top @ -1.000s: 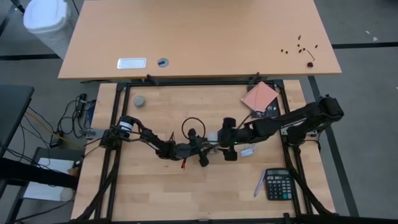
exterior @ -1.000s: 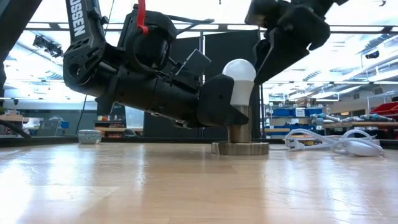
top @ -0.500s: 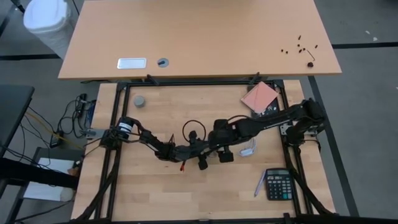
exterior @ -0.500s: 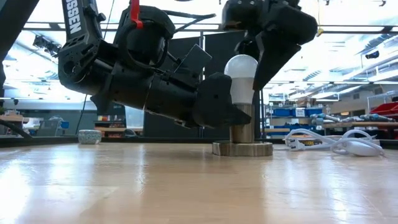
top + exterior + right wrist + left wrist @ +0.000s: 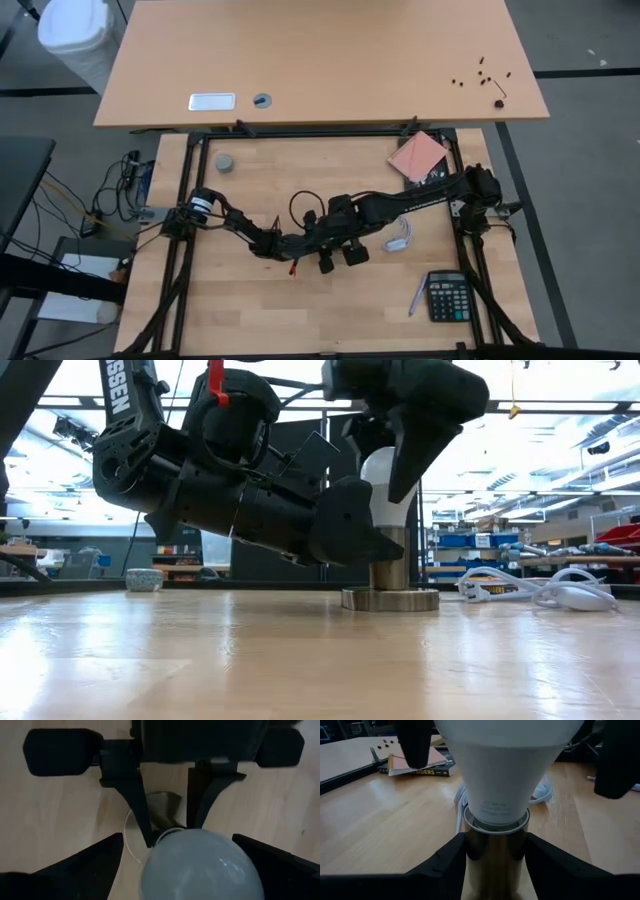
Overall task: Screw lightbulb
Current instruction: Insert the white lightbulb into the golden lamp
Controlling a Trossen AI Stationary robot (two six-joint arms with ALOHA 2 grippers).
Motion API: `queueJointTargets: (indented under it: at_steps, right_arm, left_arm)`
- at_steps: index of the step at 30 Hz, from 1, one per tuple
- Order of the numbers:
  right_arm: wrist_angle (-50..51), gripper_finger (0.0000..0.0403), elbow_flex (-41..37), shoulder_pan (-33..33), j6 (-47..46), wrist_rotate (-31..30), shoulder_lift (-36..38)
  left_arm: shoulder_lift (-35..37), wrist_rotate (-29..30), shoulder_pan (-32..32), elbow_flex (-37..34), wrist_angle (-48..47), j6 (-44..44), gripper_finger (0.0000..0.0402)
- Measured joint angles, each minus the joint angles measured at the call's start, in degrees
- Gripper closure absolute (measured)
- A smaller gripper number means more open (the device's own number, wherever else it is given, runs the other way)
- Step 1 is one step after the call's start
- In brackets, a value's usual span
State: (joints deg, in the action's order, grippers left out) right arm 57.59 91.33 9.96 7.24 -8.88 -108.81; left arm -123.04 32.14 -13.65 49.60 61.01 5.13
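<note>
You had the lightbulb [image 5: 388, 488] standing upright in the brass socket [image 5: 390, 572] near the middle of the worktop [image 5: 240, 310], its screw base sunk in the socket's collar. Your left gripper [image 5: 495, 855] reached in low from the left, and its jaws were closed on the socket's barrel, one finger pressed against each side just below the collar. In the level view that arm's dark body covered the bulb's left side. Your right gripper [image 5: 172, 870] hung straight above the bulb, its jaws spread wide with one finger on each side of the rounded head and clear gaps between them and the glass, so it had hold of nothing. From overhead, both arms met at that spot, and the right arm stretched across from the right edge. A white cord [image 5: 530, 588] lay coiled on the worktop to the right of the socket. A calculator [image 5: 448, 297] and a pen [image 5: 416, 296] lay near the right front corner, well apart from the bulb.
</note>
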Motion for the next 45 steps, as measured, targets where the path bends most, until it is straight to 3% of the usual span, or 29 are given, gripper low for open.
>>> queueJointTargets:
  at_steps: [11, 37, 45]
  right_arm:
    - [0.93, 0.0023, 0.02, -2.74, 1.84, 5.94, -1.81]
    - [1.85, 0.0032, 1.36, -4.09, -0.28, 5.94, -3.45]
    - [2.11, 0.0081, 1.36, -4.09, 0.27, 5.52, -3.48]
  left_arm:
    - [-0.07, -0.38, 0.00, 0.00, 0.32, -0.38, 0.0217]
    - [-0.15, -0.55, 0.02, -0.04, 0.72, -0.39, 0.0217]
    - [-0.15, -0.55, 0.02, -0.04, 0.73, -0.38, 0.0217]
